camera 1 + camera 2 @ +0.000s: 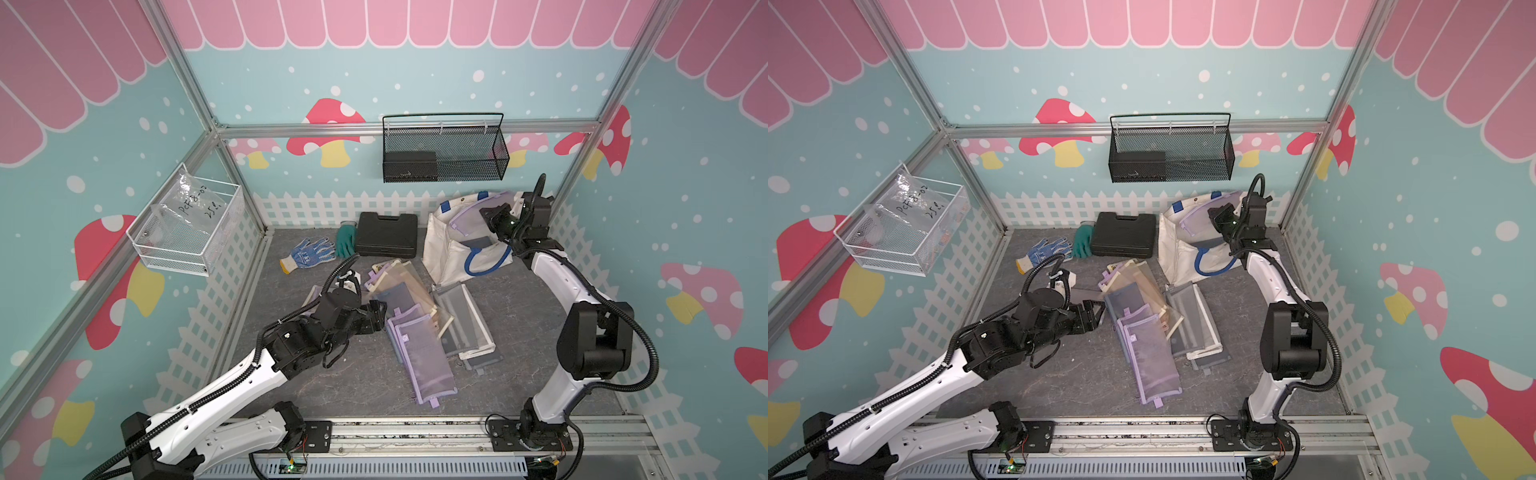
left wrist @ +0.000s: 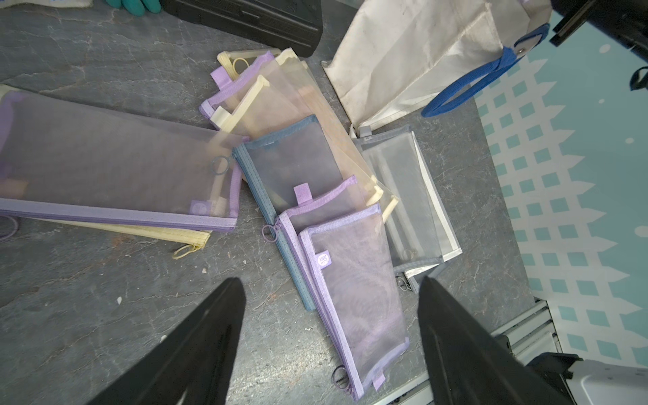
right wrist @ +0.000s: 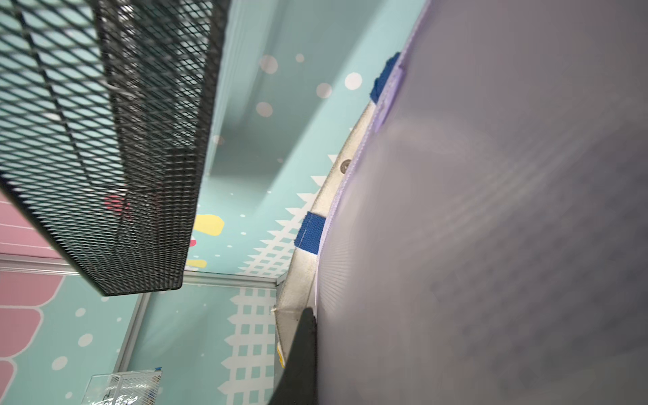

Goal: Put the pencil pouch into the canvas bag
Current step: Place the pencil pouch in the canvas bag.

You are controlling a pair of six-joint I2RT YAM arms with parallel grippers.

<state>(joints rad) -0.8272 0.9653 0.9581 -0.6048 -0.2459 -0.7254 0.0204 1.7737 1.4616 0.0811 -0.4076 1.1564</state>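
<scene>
Right wrist view: purple mesh pencil pouch [image 3: 491, 210] fills my sight, pinched tight in my right gripper [image 1: 489, 219] at the canvas bag [image 1: 440, 249] mouth, 1 o'clock.
Left gripper [image 2: 329, 280]: wide, empty, above the spare pouches [image 1: 419, 345].
Risk: the pouch snags the limp rim or the blue handle [image 2: 431, 108] and slides outside.
Floor: grey marbled mat [image 1: 357, 395].
Room: black mesh basket [image 1: 442, 153] at 12 o'clock.

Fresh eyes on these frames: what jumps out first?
The right gripper pinches a purple mesh pencil pouch at the mouth of the canvas bag in the back right corner. Mid-table lies a messy pile of mesh pouches, with the open left gripper hovering at its edge.
</scene>
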